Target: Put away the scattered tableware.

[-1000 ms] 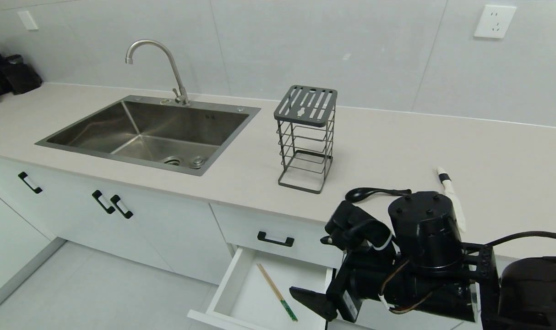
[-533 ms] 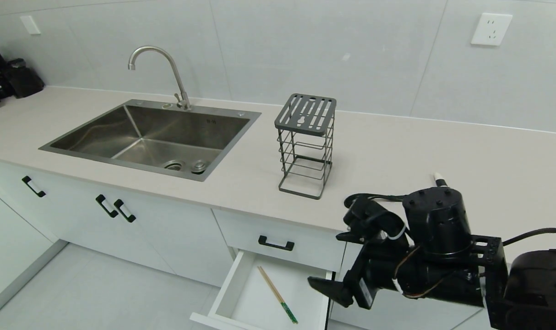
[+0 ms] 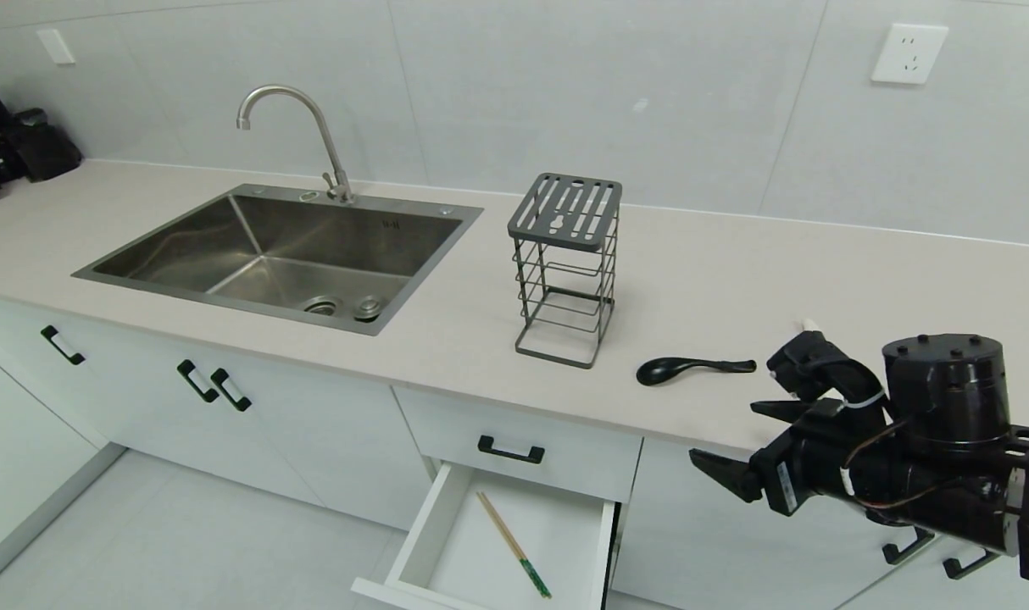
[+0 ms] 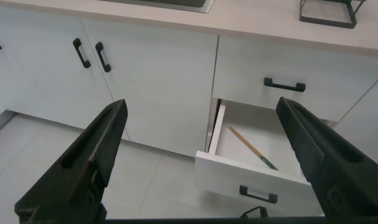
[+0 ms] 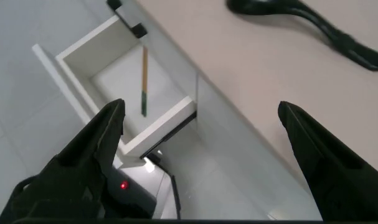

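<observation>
Starting with the biggest thing, we see the long pale counter [image 3: 735, 280]. On it stands the wire rack [image 3: 565, 271], which we use to say where everything else is. The sink [image 3: 286, 254] is set into the counter to the left of the rack. Below the rack, under the counter's edge, a white drawer [image 3: 565, 542] is pulled out. Our right gripper [image 3: 726, 434] hangs in the air to the right of the rack and lower, past the counter's edge. Its jaws are spread wide with nothing in them. Our left gripper [image 4: 201, 165] is out in front of the cupboards, lower than the rack, and its jaws are spread wide and bare too. The black spoon [image 3: 692, 368] lies flat on the counter near the rack, to its right, with its handle pointing away from the rack. The chopsticks [image 3: 514, 542] lie in the drawer. We think the spoon is light and stiff, but smooth and slippy. It lies very low, so the thin handle looks like the best place to pinch it, near the middle. Farther right of the rack than the spoon, a small white tip [image 3: 811, 324] peeks out from behind the right arm. The rest of it is hidden, so we cannot tell what it is. In the head view the drawer's front runs off the edge.
</observation>
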